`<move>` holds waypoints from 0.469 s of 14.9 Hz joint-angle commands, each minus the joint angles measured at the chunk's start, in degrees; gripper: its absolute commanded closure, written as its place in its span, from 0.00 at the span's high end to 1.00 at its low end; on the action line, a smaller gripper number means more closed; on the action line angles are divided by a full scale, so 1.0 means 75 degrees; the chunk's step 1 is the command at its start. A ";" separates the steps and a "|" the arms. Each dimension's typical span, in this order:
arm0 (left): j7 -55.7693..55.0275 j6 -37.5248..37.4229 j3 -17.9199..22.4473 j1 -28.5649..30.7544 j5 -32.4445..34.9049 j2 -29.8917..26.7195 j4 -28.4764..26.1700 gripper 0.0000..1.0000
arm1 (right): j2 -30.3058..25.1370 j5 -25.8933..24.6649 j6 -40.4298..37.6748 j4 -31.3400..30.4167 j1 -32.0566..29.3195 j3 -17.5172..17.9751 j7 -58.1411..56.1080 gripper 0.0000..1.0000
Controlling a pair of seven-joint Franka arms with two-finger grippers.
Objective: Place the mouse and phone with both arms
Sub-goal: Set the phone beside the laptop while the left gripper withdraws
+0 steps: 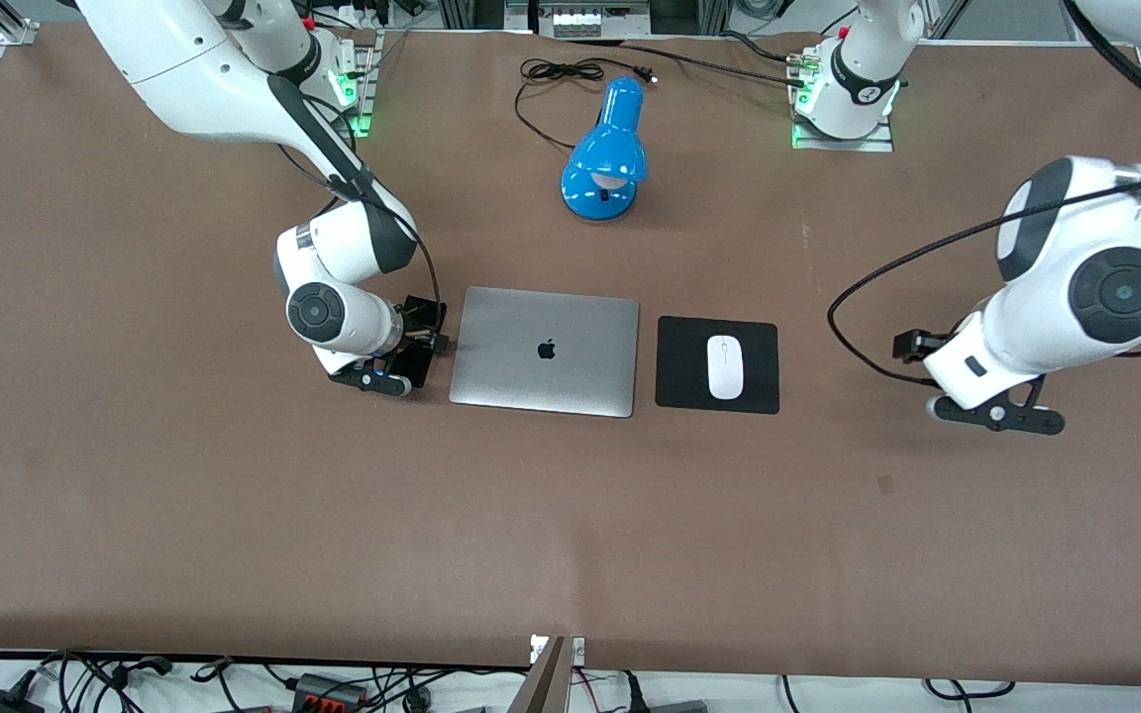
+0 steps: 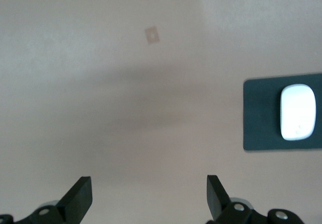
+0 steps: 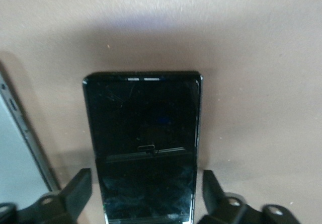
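The white mouse (image 1: pixel 725 366) lies on a black square mat (image 1: pixel 681 368) beside the closed laptop (image 1: pixel 543 352), toward the left arm's end. It also shows in the left wrist view (image 2: pixel 298 111). The black phone (image 3: pixel 143 133) lies flat on the table beside the laptop, toward the right arm's end, mostly under the right hand in the front view (image 1: pixel 424 364). My right gripper (image 3: pixel 146 191) is low over the phone and open, one finger on each side with a gap (image 1: pixel 420 342). My left gripper (image 2: pixel 149 194) is open and empty over bare table (image 1: pixel 917 347), beside the mat.
A blue desk lamp (image 1: pixel 605 149) with a black cord lies farther from the front camera than the laptop. The laptop's edge (image 3: pixel 20 148) runs close beside the phone. A small square mark (image 2: pixel 151 34) is on the table near the left gripper.
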 commanded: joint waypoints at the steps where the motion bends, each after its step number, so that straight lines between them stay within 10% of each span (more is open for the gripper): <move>1: 0.0215 -0.1378 0.0077 0.0047 -0.0806 -0.0059 0.1175 1.00 | -0.0631 0.0049 -0.0564 0.0092 0.0008 -0.0033 0.0061 1.00; 7: 0.0824 -0.0648 0.3447 -0.1906 -0.2552 -0.2023 -0.0408 1.00 | -0.2099 -0.0045 -0.2449 0.1155 -0.0156 -0.0103 -0.0793 1.00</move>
